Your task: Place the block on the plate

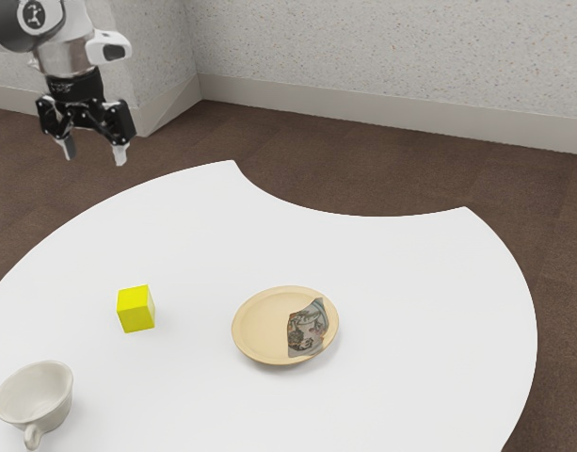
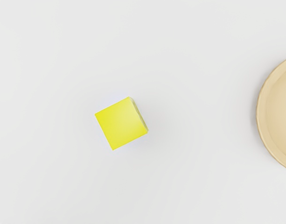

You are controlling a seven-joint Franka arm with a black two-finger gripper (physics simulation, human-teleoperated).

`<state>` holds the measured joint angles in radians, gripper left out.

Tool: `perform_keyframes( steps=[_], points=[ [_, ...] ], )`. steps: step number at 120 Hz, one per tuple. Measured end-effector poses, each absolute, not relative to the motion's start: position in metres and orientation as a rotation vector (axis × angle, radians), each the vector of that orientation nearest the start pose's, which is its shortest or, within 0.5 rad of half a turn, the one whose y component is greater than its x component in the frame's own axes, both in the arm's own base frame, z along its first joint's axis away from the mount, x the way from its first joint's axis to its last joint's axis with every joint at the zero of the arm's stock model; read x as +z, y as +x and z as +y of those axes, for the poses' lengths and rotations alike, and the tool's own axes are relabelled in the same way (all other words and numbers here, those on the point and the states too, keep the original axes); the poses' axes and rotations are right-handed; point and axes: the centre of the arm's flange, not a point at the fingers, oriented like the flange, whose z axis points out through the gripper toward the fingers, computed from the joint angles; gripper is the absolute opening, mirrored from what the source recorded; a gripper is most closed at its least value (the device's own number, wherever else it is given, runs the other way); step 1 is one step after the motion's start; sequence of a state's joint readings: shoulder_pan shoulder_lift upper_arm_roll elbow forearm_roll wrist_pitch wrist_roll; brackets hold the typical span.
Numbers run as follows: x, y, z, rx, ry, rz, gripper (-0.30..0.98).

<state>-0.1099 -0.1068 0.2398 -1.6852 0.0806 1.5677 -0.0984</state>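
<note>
Black, our gripper (image 1: 95, 153) hangs at the exterior view's upper left, jaws wide apart, with the yellow block (image 1: 136, 309) lower down on the white table (image 1: 410, 282) and the plate (image 1: 260, 325) near the centre. We do best to turn until we square up with the block's slanted sides, descend centred, pinch two opposite faces, then lift above the plate's rim before crossing.

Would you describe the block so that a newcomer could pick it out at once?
On the white round-edged table, find the tan plate with the patterned patch. Toward the exterior view's left, between that plate and the pale cup, sits the block. It is bright yellow and cube-shaped, while both neighbours are round and duller.
</note>
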Motion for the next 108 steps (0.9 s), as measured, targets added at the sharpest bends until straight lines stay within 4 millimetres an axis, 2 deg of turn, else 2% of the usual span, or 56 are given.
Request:
perform_keyframes(
  steps=[21, 32, 38, 46, 67, 75, 81, 90, 94, 108],
  points=[
    [0.619, 0.52, 0.086, 0.018, -3.052, -0.409, 0.69],
    [0.601, 0.521, 0.112, 0.05, -3.039, -0.508, 0.69],
    [0.578, 0.523, 0.129, 0.103, -3.026, -0.569, 0.69],
    [0.535, 0.524, 0.144, 0.173, -3.012, -0.634, 0.69],
    [0.449, 0.514, 0.164, 0.238, -2.979, -0.864, 0.69],
    [0.416, 0.517, 0.171, 0.258, -2.963, -0.968, 0.69],
    [0.392, 0.527, 0.165, 0.264, -2.954, -0.998, 0.69],
    [0.368, 0.545, 0.128, 0.254, -2.963, -0.963, 0.69],
    [0.36, 0.551, 0.118, 0.246, -2.963, -0.966, 0.68],
    [0.339, 0.559, 0.114, 0.221, -2.94, -1.047, 0.69]
  ],
)
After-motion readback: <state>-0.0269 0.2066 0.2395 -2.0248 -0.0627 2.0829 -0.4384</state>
